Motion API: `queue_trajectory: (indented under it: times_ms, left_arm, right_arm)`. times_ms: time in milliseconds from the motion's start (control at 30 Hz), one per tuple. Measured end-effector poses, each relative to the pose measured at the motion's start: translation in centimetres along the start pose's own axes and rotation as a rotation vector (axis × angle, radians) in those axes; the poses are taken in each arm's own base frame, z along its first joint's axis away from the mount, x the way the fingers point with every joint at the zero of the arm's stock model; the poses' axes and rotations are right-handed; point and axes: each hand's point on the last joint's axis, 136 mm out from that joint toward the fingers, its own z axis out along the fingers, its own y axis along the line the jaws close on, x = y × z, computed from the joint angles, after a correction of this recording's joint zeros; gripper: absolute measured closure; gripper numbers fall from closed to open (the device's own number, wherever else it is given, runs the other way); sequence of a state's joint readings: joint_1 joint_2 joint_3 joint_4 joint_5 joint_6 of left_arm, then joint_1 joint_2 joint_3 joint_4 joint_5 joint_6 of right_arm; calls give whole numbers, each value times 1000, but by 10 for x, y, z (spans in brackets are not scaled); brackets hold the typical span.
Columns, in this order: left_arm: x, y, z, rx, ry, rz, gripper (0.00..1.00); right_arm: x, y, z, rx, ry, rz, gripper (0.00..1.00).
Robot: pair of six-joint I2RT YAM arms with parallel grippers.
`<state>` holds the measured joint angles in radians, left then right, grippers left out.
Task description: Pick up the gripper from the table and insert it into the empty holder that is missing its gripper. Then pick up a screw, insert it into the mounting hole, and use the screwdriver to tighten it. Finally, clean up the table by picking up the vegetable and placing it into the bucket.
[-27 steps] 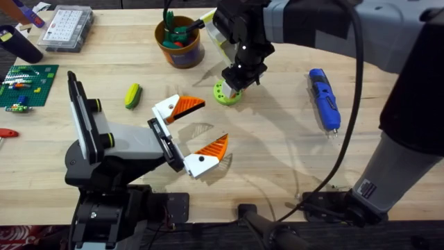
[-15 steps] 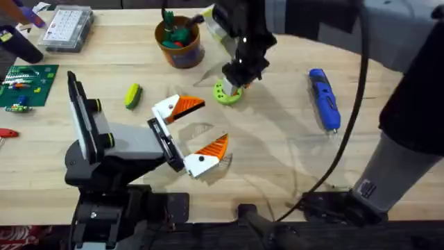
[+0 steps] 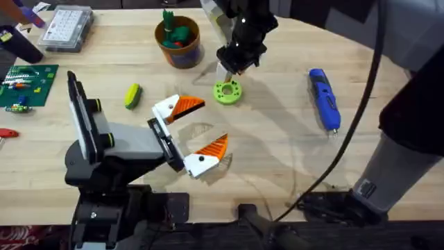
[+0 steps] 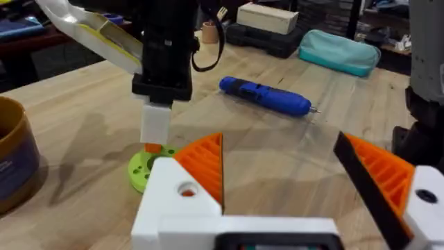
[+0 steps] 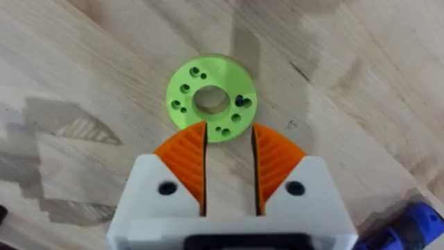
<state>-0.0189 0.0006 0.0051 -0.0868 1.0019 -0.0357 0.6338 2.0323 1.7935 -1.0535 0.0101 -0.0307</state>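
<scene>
Right gripper (image 3: 231,68) hangs in the upper middle of the overhead frame, just above the lime-green disc (image 3: 227,92), orange pads partly open with a clear gap between them and nothing held. Left gripper (image 3: 198,132) sits centre-left, jaws spread wide and empty. Blue screwdriver (image 3: 324,98) lies flat at the right, well apart from both. Yellow-green vegetable (image 3: 132,96) rests on the table (image 3: 277,153) left of centre, and the bucket (image 3: 179,42) stands at the top, already holding some toys. No label or writing is readable on any of it.
</scene>
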Motion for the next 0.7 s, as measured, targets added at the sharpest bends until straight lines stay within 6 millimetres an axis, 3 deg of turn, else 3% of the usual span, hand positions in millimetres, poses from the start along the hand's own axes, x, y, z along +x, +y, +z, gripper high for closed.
queue_trajectory:
  times_ms: [200,500,700]
  left_arm:
    - [0,0,0,0,0,0,15]
    - [0,0,0,0,0,0,13]
    - [0,0,0,0,0,0,15]
  right_arm:
    - [-4,0,4,0,-9,0,662]
    - [1,-9,41,1,60,26,662]
    - [-3,-15,45,3,47,40,661]
